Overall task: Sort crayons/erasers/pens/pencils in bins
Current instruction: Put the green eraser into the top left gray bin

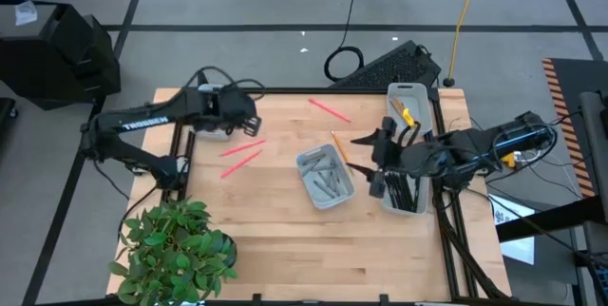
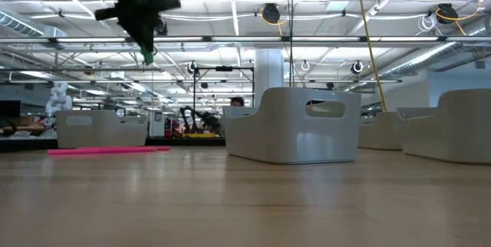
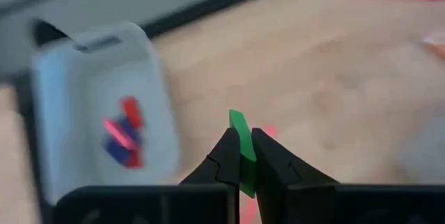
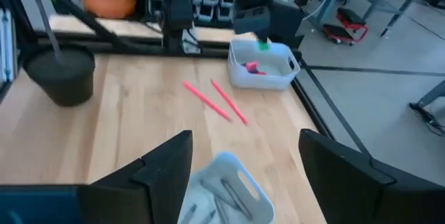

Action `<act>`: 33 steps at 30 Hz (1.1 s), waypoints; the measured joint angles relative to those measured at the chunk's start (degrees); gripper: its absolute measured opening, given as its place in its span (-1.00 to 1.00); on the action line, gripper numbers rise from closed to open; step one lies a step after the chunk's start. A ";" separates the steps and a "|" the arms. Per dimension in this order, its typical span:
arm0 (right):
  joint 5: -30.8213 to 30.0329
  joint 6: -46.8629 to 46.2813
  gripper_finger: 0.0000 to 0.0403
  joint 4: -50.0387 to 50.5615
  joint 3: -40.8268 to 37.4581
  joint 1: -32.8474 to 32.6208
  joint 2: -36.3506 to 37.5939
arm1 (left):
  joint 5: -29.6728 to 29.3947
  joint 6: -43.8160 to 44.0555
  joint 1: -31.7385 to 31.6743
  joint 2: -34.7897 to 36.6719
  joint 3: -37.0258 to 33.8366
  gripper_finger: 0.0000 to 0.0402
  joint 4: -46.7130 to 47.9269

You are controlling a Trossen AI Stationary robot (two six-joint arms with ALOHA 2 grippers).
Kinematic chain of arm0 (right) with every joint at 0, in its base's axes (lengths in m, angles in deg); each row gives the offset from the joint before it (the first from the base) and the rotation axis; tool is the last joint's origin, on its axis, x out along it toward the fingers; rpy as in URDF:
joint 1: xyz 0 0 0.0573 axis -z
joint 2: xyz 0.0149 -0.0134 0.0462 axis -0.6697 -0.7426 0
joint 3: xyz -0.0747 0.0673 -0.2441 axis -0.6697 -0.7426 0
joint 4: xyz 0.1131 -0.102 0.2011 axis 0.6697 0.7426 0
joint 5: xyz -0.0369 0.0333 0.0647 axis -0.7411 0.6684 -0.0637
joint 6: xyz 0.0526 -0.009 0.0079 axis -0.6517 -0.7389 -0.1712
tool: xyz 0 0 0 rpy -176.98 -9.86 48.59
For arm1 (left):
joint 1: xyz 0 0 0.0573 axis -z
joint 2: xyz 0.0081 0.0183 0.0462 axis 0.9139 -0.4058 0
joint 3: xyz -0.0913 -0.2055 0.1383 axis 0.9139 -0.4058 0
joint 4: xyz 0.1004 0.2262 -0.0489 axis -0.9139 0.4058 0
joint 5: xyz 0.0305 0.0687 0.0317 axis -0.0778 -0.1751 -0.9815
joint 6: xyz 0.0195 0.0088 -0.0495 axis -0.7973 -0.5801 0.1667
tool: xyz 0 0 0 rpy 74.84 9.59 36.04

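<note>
My left gripper hangs above the table's far left, shut on a small green eraser, beside the bin that holds red, blue and pink erasers. In the low view the left gripper is high above the wood. My right gripper stands open over the middle bin of grey crayons. Two pink pencils lie on the table between the bins, another pink one lies farther back, and an orange one lies beside the middle bin. My left gripper pinches the green eraser's upper end between its two fingertips. The eraser's free end sticks out past them. In the low view the fingers point down, and the eraser is lifted clear, high above the table.
At the right stand a far bin with orange pencils and a near bin with black pens. A potted plant fills the near left corner. A black speckled slab and cables lie beyond the far edge. Bare wood spreads along the near side.
</note>
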 joint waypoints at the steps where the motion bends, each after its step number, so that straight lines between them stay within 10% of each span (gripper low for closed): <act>1: 0.05 0.00 0.26 0.75 0.00 0.00 0.10 | -0.70 -2.14 -1.47 -0.56 0.00 -0.91 0.32; 13: 0.22 -6.46 0.26 8.21 -0.84 -1.92 0.22 | -1.85 -29.69 -16.19 -13.84 -5.70 -0.91 3.61; 33: -1.41 -9.57 0.26 0.39 -7.02 5.94 0.19 | 1.31 -29.74 -29.21 -22.26 -14.58 -0.86 -6.31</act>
